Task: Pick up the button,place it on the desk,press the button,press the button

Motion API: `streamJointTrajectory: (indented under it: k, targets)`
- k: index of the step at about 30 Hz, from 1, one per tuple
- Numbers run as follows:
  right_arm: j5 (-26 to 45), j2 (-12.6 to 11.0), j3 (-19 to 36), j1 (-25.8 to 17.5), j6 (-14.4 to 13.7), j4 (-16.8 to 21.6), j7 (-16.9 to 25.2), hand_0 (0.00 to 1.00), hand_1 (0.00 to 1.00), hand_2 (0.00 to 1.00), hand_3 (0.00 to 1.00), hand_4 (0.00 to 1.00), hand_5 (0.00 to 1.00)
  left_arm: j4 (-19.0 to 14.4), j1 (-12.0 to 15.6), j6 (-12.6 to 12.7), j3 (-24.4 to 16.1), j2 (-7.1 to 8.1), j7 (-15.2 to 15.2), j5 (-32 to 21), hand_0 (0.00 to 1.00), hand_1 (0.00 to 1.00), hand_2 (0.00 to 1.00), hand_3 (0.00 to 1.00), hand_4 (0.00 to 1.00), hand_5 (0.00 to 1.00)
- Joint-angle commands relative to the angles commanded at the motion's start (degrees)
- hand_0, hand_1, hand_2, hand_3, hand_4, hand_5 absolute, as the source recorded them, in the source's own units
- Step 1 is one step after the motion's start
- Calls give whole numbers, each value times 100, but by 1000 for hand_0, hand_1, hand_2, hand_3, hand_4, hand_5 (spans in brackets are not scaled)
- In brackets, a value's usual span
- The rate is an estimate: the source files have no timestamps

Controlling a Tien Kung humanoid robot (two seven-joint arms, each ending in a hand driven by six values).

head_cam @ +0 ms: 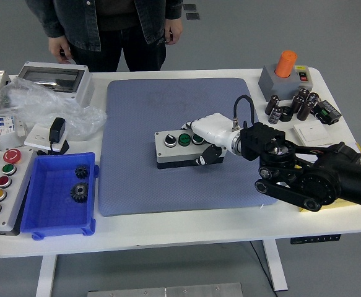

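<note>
A grey button box (175, 150) with a black-and-white button (169, 140) and a green button (184, 139) lies on the blue-grey mat (143, 179), near its middle. My right hand (210, 137), white with black fingertips, is closed around the box's right end. Its fingers lie over the top of the box and its thumb (206, 156) is against the front side. I cannot tell whether the box rests on the mat or is just above it. The black right arm (304, 176) comes in from the right. The left arm is out of view.
At the left are a blue bin (44, 213) with two gears, a control box (0, 185) with coloured buttons, a black adapter (57, 131), a plastic bag (31, 102) and a grey enclosure (53, 77). At the back right are an orange-button box (285, 68) and capacitors (295, 106). A person (115, 28) stands at the far side, hands down.
</note>
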Motion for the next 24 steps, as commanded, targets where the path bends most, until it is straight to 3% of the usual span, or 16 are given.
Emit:
streamJointTrajectory:
  k: [7,8,13,14,24]
  targets:
    - [73,-13,93,4,138,-20,-19,715,731,792,795,907,417,0,2,2,10,7,0,4,623,661,630,687,712,344]
    - [74,-13,101,4,151,-24,-20,717,741,802,794,998,570,-1,0,2,11,7,0,6,623,661,630,688,710,343]
    - [16,-24,125,14,153,-25,2,717,741,802,794,998,570,-2,-6,5,4,8,-3,9,623,661,630,688,710,343]
    - [-1,-25,122,15,149,-22,1,718,748,815,796,998,677,-2,-8,6,4,9,-4,8,623,661,630,687,710,342]
    - [-160,-45,45,16,40,51,-4,720,757,831,807,998,687,-4,-21,9,3,11,-11,3,622,661,629,687,709,342]
